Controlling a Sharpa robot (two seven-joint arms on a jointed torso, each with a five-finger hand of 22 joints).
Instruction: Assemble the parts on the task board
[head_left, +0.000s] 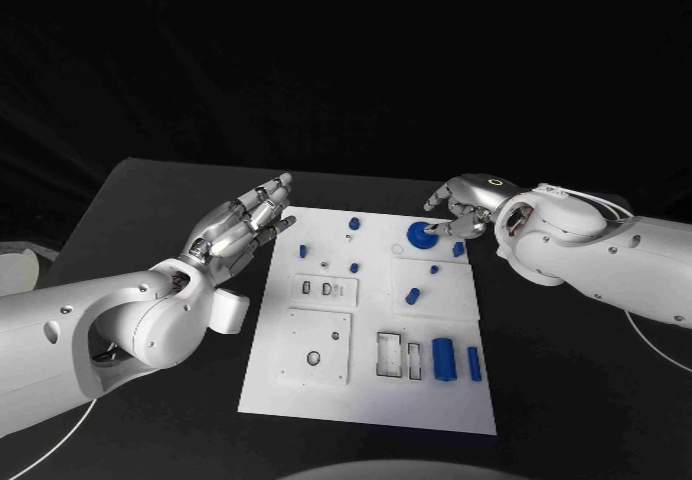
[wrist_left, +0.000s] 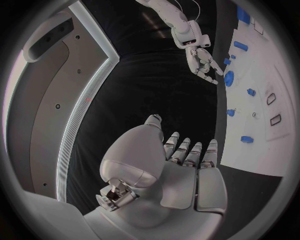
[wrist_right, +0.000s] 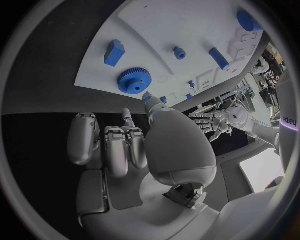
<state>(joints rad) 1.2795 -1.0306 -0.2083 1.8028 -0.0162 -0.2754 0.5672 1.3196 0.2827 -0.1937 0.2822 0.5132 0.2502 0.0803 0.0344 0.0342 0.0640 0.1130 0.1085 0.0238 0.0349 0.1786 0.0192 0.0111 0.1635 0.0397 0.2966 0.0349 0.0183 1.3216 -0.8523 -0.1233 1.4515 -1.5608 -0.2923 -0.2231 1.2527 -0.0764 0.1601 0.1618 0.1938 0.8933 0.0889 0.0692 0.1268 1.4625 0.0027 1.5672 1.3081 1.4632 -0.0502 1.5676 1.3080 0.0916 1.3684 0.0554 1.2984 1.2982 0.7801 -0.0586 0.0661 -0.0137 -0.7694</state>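
Left hand (head_left: 238, 227): held open, fingers spread, nothing grasped, just beside the flat white task board (head_left: 325, 385) | right hand (head_left: 464, 203): fingers curled, nothing grasped | round blue toothed gear (head_left: 421, 236): seated on the board, just beside the right fingertips.

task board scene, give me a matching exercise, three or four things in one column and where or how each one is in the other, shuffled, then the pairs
Things
1. left hand
2. right hand
3. blue gear
4. two long blue parts

Places or states
A. lie side by side near the task board's near right corner
B. open, fingers spread, off the board's left edge
C. lies flat on the board's far part
D. fingers curled, beside the gear at the far right edge

Pairs: 1-B, 2-D, 3-C, 4-A
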